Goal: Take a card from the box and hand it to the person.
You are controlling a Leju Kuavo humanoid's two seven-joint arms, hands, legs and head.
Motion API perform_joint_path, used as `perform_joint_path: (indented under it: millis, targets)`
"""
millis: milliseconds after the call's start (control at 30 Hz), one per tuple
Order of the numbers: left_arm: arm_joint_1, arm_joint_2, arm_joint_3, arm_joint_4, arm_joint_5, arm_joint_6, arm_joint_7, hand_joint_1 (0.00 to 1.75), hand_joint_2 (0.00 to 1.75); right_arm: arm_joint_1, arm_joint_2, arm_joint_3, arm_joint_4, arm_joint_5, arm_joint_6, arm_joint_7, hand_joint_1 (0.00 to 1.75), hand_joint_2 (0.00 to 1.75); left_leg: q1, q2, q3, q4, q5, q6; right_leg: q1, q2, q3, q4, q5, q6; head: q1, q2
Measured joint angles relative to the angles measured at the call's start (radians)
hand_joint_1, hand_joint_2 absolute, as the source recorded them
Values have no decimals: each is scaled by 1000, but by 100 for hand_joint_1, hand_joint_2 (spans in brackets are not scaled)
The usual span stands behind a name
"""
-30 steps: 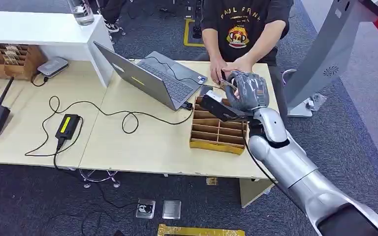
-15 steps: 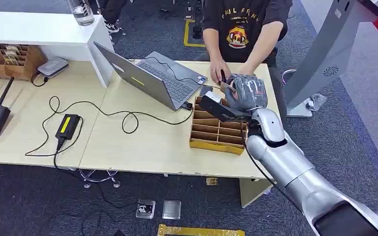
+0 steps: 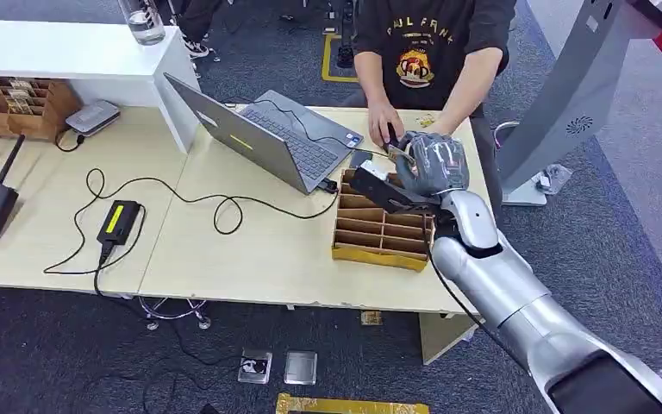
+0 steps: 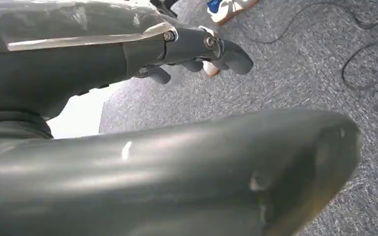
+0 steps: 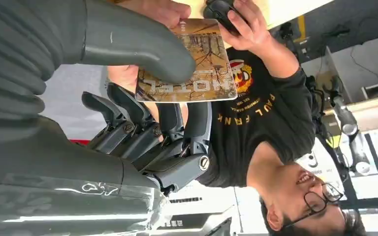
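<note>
Head view: right hand (image 3: 432, 162) raised over the far end of the box (image 3: 383, 226), just in front of the person (image 3: 431, 52) sitting at the far side of the table (image 3: 250, 250). Card (image 3: 399, 152) pinched in that hand, poking out toward the person's hand (image 3: 383, 123), which rests on a dark mouse (image 3: 390, 134) right beside it. Box of wooden compartments sitting on the table near the right edge, next to an open laptop (image 3: 263, 138). Black cable (image 3: 181, 200) looping across the tabletop to a power brick (image 3: 118, 221); a second wooden organizer (image 3: 17, 105) far left under a white shelf (image 3: 69, 52).

Right wrist view: card (image 5: 192, 64) clamped between the thick grey thumb (image 5: 133, 49) and the darker fingers (image 5: 177, 123), printed side showing the word HOTEL; person's hand (image 5: 241, 22) close to the card's far corner, whether touching it cannot be told.

Left wrist view: left hand (image 4: 197, 49) hanging over grey carpet (image 4: 295, 69), fingers loosely curled, nothing held
</note>
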Motion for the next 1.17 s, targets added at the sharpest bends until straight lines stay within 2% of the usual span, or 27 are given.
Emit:
perform_joint_path:
  millis: [400, 433, 533, 567, 633, 700, 867, 1167]
  targets:
    - [0, 0, 0, 0, 0, 0, 0, 0, 0, -2, 2, 1, 11, 0, 0, 0, 175, 175, 0, 0, 0, 0, 0, 0, 0, 0, 0, 0, 0, 0, 0, 0]
    - [0, 0, 0, 0, 0, 0, 0, 0, 0, -2, 2, 1, 12, 0, 0, 0, 0, 175, 0, 0, 0, 0, 0, 0, 0, 0, 0, 0, 0, 0, 0, 0]
    - [0, 0, 0, 0, 1, 4, 0, 0, 0, -1, 3, 2, 13, -4, -12, -11, 0, 175, 0, 0, 0, 0, 0, 0, 0, 0, 0, 0, 0, 0, 0, 0]
    - [0, 0, 0, 0, 11, 16, 0, 0, 0, 2, 4, 2, 13, -17, -42, -34, 0, 175, 0, 0, 0, 0, 0, 0, 0, 0, 0, 0, 0, 0, 0, 0]
    - [5, 0, 2, 0, 38, 45, -1, 0, 0, 35, 3, -3, -12, -40, -155, -80, 0, 175, 0, 0, 1, 0, 0, 0, 0, 0, 0, 0, 0, 0, 0, 0]
    - [11, 0, 3, 0, 48, 58, -2, 0, 0, 82, 2, -4, -50, -46, -205, -69, 0, 175, 0, 0, 1, 0, 0, 0, 0, 0, 0, 0, 0, 0, 0, 0]
    - [15, 0, 3, 0, 51, 58, -2, 0, 0, 144, -16, -4, -119, -47, -206, -32, 0, 175, 0, 0, 0, 0, 0, 0, 0, 0, 0, 0, 0, 0, 0, 0]
    - [17, 0, 3, 0, 51, 45, -4, 0, 0, 204, -51, -10, -220, -32, -200, -3, 0, 175, 0, 0, 0, 0, 0, 0, 0, 0, 0, 0, 0, 0, 0, 0]
